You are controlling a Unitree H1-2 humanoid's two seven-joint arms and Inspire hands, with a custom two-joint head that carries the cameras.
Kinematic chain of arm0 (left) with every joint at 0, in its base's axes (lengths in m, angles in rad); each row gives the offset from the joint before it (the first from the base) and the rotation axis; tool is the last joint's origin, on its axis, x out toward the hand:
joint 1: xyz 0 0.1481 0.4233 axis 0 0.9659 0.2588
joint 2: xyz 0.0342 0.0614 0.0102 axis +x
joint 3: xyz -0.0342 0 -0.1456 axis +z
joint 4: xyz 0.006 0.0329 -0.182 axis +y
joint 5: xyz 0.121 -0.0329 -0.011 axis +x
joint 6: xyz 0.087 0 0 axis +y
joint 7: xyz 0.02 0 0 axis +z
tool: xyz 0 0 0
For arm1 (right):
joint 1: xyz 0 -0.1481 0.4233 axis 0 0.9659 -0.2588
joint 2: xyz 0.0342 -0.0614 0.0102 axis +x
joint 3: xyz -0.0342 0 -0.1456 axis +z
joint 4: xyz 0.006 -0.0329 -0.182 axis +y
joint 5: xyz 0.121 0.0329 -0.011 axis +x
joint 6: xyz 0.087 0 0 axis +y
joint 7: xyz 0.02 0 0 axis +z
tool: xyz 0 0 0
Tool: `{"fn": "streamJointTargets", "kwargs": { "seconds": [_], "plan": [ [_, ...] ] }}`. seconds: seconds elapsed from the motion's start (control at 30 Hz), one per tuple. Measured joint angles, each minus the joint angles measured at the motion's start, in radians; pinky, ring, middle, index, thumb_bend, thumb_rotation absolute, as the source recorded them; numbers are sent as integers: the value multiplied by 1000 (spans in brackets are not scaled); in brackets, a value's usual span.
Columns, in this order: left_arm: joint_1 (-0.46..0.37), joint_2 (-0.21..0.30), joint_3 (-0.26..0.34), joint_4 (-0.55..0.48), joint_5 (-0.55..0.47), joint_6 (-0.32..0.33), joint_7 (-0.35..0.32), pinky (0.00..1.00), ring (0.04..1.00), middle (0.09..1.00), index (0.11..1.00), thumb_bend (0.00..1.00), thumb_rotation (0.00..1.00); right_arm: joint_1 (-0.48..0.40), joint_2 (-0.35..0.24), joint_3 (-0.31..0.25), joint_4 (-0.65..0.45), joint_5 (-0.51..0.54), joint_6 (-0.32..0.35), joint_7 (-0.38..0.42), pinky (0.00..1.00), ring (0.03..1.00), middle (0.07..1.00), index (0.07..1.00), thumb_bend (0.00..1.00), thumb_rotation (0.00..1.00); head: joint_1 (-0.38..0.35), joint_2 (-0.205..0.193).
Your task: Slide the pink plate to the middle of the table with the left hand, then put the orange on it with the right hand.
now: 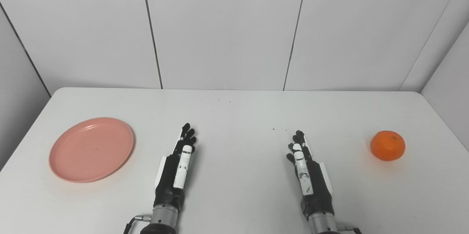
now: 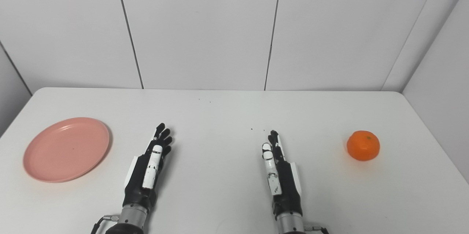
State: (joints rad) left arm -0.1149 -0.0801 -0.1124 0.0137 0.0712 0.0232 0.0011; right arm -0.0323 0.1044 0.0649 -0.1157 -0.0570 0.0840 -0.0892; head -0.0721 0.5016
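A pink plate (image 1: 91, 149) lies empty on the left side of the white table (image 1: 234, 109). An orange (image 1: 387, 145) sits on the right side of the table. My left hand (image 1: 177, 168) rests near the front middle, to the right of the plate and apart from it, fingers straight and open, holding nothing. My right hand (image 1: 306, 168) rests to the left of the orange and apart from it, also open and empty. Both hands point toward the back wall.
A few small dark specks (image 1: 278, 130) lie on the table between the hands and farther back. Grey wall panels (image 1: 220, 25) close the table at the back and on both sides.
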Motion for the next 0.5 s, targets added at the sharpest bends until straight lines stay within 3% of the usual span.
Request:
{"fn": "streamJointTargets", "kwargs": {
  "seconds": [0.37, 0.5],
  "plan": [
    [0, 0, -1, 0, 2, 0, 0, 966, 969, 980, 961, 342, 1000, 0, -2, 0, 0, 1, 0, 3, 956, 957, 977, 986, 251, 1000, 21, 0],
    [0, -4, -5, 2, 8, 0, 3, 969, 974, 978, 959, 337, 1000, 0, -13, -4, 0, 10, 0, 17, 976, 967, 984, 991, 230, 1000, 95, -15]
  ]
}}
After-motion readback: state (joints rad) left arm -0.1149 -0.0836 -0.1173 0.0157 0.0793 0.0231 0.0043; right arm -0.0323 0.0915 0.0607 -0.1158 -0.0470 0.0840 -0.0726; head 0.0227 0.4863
